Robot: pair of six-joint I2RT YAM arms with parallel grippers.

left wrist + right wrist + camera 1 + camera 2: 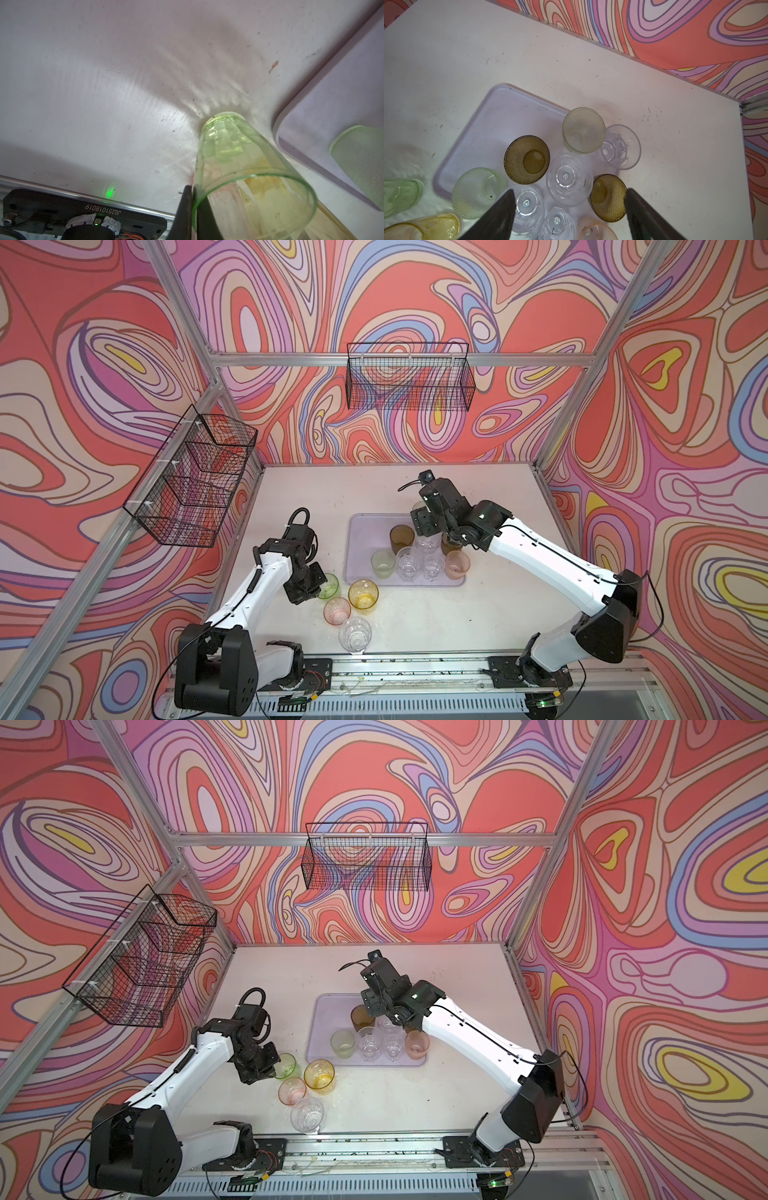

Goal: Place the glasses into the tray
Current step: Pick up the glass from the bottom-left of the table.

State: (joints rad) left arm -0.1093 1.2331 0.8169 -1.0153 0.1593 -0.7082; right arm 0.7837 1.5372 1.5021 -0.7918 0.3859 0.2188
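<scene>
My left gripper [319,593] [192,188] is shut on the rim of a green glass [330,585] [239,158], with one finger inside and one outside. The glass's base sits on the table left of the tray [361,531] [483,128]. Beside it on the table stand an amber-yellow glass [363,593], a pink glass [337,610] and a clear glass [354,635]. The lavender tray holds several glasses, among them an olive-brown one [527,159], a pale green one [478,192] and clear ones [568,178]. My right gripper [426,531] [569,191] hangs open above them, holding nothing.
Two black wire baskets hang on the walls, one at the back [409,377] and one at the left [195,477]. A metal rail [415,672] with both arm bases runs along the table's front edge. Patterned walls close in the table on three sides.
</scene>
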